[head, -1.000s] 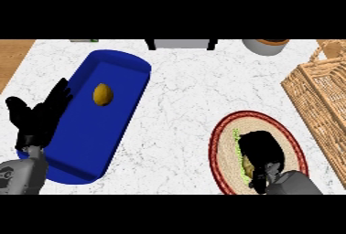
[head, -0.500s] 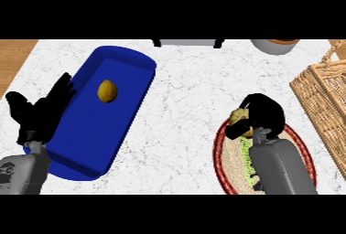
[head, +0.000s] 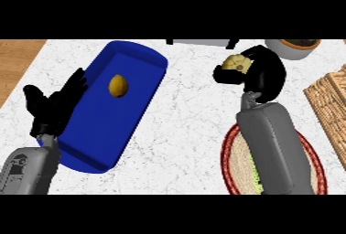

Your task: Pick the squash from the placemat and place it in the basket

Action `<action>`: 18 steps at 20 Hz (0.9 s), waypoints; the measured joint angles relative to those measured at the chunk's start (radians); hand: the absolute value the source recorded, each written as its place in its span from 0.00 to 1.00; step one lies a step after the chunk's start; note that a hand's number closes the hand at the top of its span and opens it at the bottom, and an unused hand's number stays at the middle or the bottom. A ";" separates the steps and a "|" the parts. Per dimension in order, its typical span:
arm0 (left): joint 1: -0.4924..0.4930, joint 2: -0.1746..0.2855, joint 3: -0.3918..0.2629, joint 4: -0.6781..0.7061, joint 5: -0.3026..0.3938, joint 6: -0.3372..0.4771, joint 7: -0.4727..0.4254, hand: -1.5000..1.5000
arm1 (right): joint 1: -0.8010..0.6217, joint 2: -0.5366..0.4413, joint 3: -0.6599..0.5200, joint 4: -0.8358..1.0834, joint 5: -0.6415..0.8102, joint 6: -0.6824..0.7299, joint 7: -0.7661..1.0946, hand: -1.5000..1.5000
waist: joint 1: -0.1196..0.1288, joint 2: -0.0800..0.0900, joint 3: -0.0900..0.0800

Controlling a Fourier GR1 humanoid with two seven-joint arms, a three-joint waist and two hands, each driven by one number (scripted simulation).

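My right hand (head: 265, 73) sits at about one o'clock in the head view, over the white marbled counter (head: 189, 114). Its fingers and thumb are curled round the squash (head: 236, 63). The squash is pale yellow and lumpy, and it pokes out of my grip on the ten o'clock side. Part of it is hidden by my hand. It is off the placemat (head: 232, 157), which lies toward six o'clock from my hand. The placemat is round and woven with a red rim, and my grey forearm covers most of it.

The basket (head: 330, 103) is at four o'clock from my hand, at the right edge of the view. Only its wicker corner shows. My hand and the squash are well apart from it, with bare counter between. A bowl (head: 292, 46) stands near my hand at one o'clock.

My left hand (head: 57, 103) is at about nine o'clock in the view. It is open, fingers straight and spread, holding nothing, and it overlaps the left rim of a long blue tray (head: 135, 123). A small yellow fruit (head: 118, 85) lies in the tray, toward its twelve o'clock end, at two o'clock from that hand.
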 measured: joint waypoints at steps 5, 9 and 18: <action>-0.005 -0.003 -0.001 0.009 -0.007 0.007 0.002 0.50 | -0.164 0.001 0.000 0.134 0.157 -0.160 0.036 1.00 | -0.003 -0.007 -0.004; 0.002 -0.003 0.001 0.015 -0.014 0.012 -0.008 0.50 | -0.293 0.001 -0.038 0.256 0.266 -0.201 0.080 1.00 | -0.016 -0.011 -0.005; 0.008 0.012 0.030 0.014 -0.005 0.020 0.009 0.50 | -0.531 -0.031 -0.191 0.462 0.452 -0.208 0.141 1.00 | -0.055 -0.019 -0.004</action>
